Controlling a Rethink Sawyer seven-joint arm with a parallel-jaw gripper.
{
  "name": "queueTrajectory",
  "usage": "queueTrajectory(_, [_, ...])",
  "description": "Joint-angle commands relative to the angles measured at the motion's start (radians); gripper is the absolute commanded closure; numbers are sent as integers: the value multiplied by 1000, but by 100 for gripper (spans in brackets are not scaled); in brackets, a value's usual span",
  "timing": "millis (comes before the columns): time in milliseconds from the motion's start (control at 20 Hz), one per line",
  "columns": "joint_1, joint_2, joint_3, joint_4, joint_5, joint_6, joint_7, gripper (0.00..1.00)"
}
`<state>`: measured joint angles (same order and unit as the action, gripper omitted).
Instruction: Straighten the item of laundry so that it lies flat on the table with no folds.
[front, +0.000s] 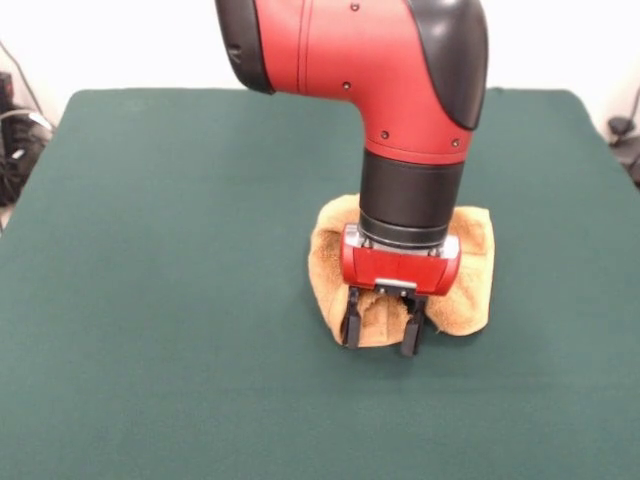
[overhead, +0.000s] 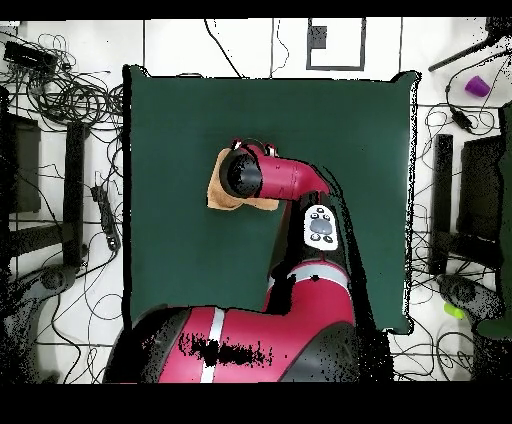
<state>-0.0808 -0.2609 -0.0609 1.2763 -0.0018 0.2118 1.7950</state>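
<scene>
While its two black fingers stand apart, the red-and-black claw (front: 381, 333) straddles a raised fold | golden yellow-orange terry-cloth towel (front: 470, 280) bunched directly beneath and behind the claw, folded over itself | large dark green felt-topped table (front: 160, 300) spreads bare on all sides of the claw | red arm (overhead: 290, 185) hides most of the towel from overhead
</scene>
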Motion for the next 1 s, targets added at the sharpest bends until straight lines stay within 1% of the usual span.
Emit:
queueTrajectory(50, [18,25,72,91,3,13,145,0])
queueTrajectory(300, [26,35,58,55,15,54,142,0])
queueTrajectory(500, [22,29,55,56,12,81,129,0])
queueTrajectory(600, [14,5,59,93,2,78,124,0])
queueTrajectory(700, [9,-30,59,150,-9,69,125,0])
queueTrajectory(750, [5,-49,64,197,-16,51,133,0])
queueTrajectory(850, [-2,-66,70,240,-22,39,137,0])
queueTrajectory(1000, [22,-81,46,295,-42,-32,163,0])
